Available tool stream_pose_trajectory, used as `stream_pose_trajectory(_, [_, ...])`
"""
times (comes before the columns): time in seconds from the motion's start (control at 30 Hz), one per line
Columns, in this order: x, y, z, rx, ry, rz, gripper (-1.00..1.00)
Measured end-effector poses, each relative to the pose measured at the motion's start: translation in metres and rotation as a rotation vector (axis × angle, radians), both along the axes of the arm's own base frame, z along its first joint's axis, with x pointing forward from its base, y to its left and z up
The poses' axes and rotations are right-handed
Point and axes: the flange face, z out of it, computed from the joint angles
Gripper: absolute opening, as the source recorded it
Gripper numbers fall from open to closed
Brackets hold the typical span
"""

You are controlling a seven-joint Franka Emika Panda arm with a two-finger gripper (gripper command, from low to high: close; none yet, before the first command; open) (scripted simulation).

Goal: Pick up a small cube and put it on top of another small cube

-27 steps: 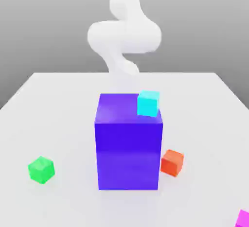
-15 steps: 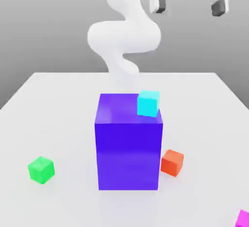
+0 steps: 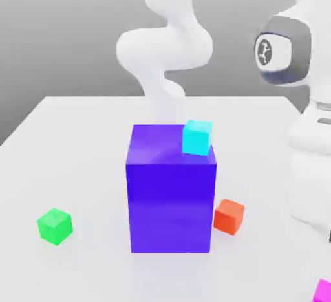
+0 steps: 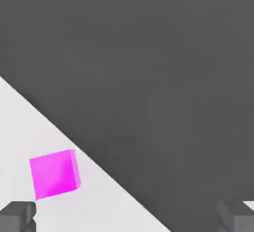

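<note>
The small cube [image 3: 323, 291], magenta-pink, lies at the table's front corner on the exterior view's right. In the hand view the small cube [image 4: 54, 173] rests on the white table close to its edge, below my gripper [image 4: 126, 218] and near one dark fingertip [image 4: 17, 216]. The two fingertips stand wide apart, so the gripper is open with nothing between them. The other small cube [image 3: 54, 225], green, sits on the table at the exterior view's left, far from my arm [image 3: 310, 132].
A big purple-blue block [image 3: 170, 187] stands mid-table with a cyan cube [image 3: 196, 136] on its top corner. An orange-red cube [image 3: 229, 216] lies beside its base on the exterior view's right. The white table [image 3: 77, 139] ends just beyond the magenta cube.
My arm has swung down on the exterior view's right, from high above the table to low over the front corner near the magenta cube. The cubes have not moved.
</note>
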Motion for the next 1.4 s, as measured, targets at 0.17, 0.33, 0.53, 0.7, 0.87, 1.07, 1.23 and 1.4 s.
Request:
stream_pose_trajectory(0.17, [-0.018,0.035,-0.090,-0.046,0.097,0.129,0.00])
stream_pose_trajectory(0.33, [-0.021,0.039,-0.153,-0.052,0.110,0.147,-1.00])
stream_pose_trajectory(0.53, [-0.022,0.039,-0.156,-0.052,0.112,0.148,-1.00])
stream_pose_trajectory(0.7, [-0.014,0.030,-0.093,-0.039,0.092,0.129,-1.00])
stream_pose_trajectory(0.87, [0.015,-0.092,-0.047,-0.074,0.010,0.002,-1.00])
stream_pose_trajectory(1.07, [0.003,-0.242,-0.004,-0.112,-0.061,-0.158,-1.00])
stream_pose_trajectory(1.23, [-0.064,-0.416,0.028,-0.132,-0.106,-0.400,-1.00])
stream_pose_trajectory(1.4, [-0.155,-0.505,0.036,-0.103,-0.126,-0.514,-1.00])
